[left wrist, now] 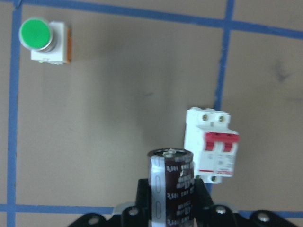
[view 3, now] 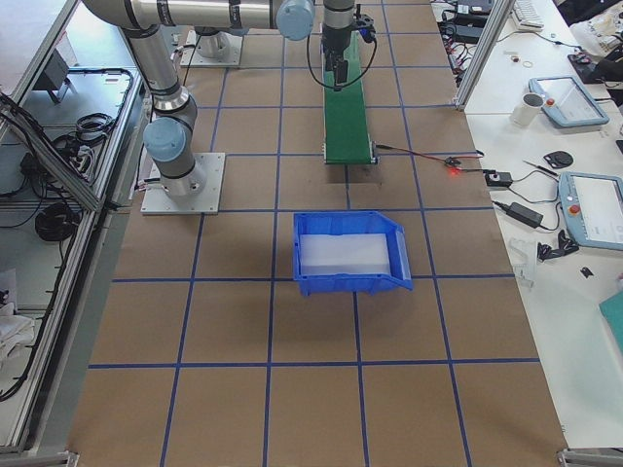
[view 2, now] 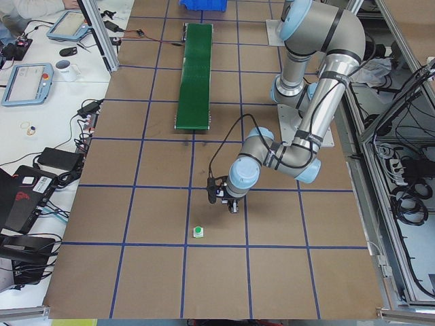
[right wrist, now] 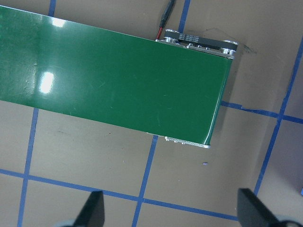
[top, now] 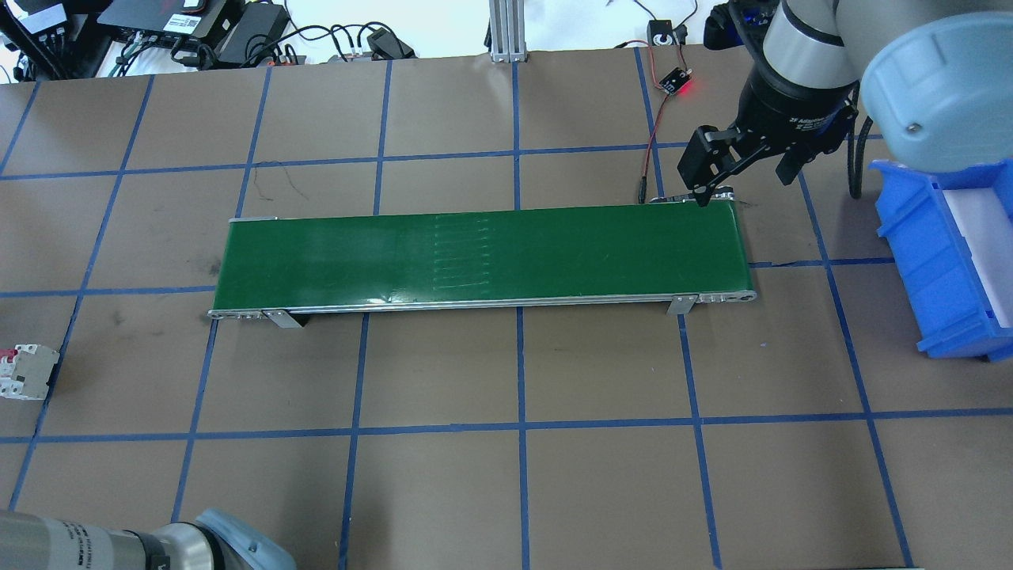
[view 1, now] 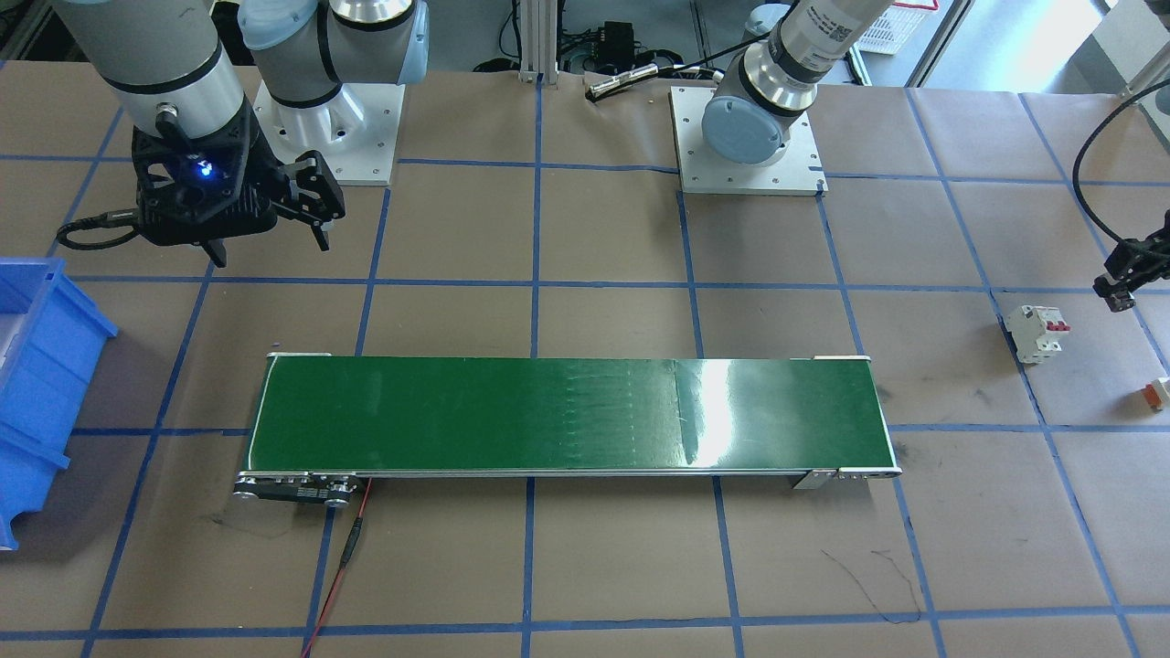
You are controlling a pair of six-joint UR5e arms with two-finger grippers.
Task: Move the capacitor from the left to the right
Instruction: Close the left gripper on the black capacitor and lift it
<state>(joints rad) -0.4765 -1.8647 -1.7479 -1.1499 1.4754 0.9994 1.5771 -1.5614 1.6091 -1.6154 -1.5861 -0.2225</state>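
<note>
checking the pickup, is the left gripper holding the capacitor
Yes, the capacitor sits clamped between the fingers of the left gripper, next to the white breaker.

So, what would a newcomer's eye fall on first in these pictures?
Most likely the long green conveyor belt lying across the middle of the table, with the blue bin beyond its right end. Next, in the left wrist view, the left gripper shut on the black capacitor, near a white circuit breaker with red switches and a green push button.
</note>
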